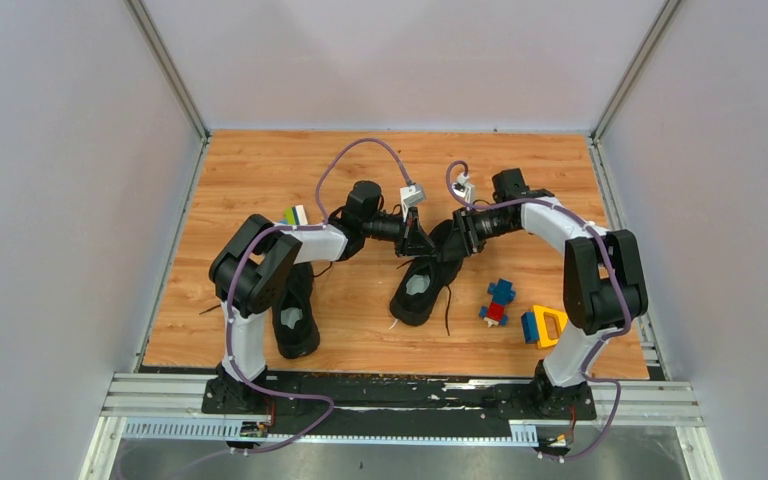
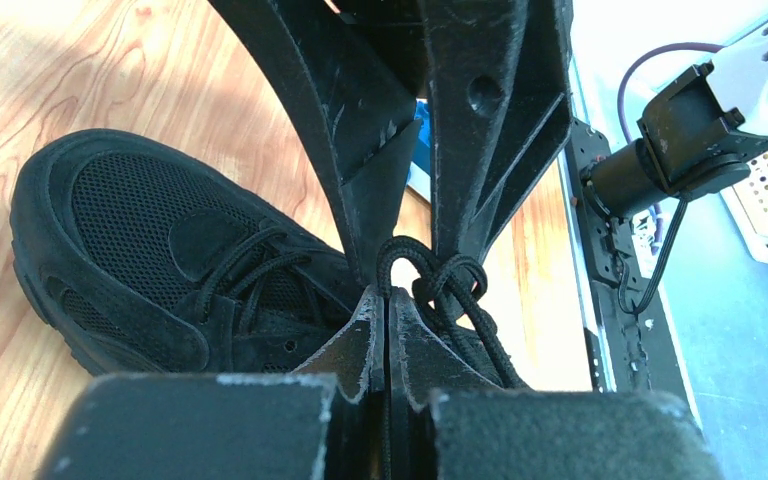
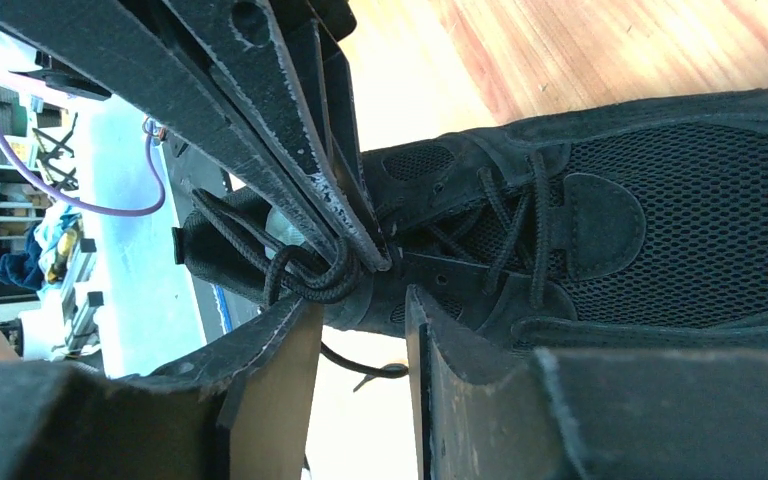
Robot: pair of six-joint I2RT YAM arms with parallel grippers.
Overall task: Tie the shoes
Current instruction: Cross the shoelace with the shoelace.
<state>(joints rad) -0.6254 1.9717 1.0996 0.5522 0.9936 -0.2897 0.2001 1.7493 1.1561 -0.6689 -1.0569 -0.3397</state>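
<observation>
1. Pinches a lace point(image 2: 400, 252) loop in the left jaws, pressed together, just beside the knot point(image 2: 447, 280).
2. Holds the right jaws spread, one finger point(image 3: 260, 380) either side of that knot.
3. Shows this shoe point(image 2: 150, 240) mid-worktop point(image 1: 260, 170) under both wrists, toe away from the bases, with a pale insole point(image 1: 419, 284) in its opening.
4. Shows the second shoe point(image 1: 296, 342) beside the left arm's base, a pale insole inside too.
5. Shows toy blocks point(image 1: 498, 302) right of the middle shoe, apart from it.
</observation>
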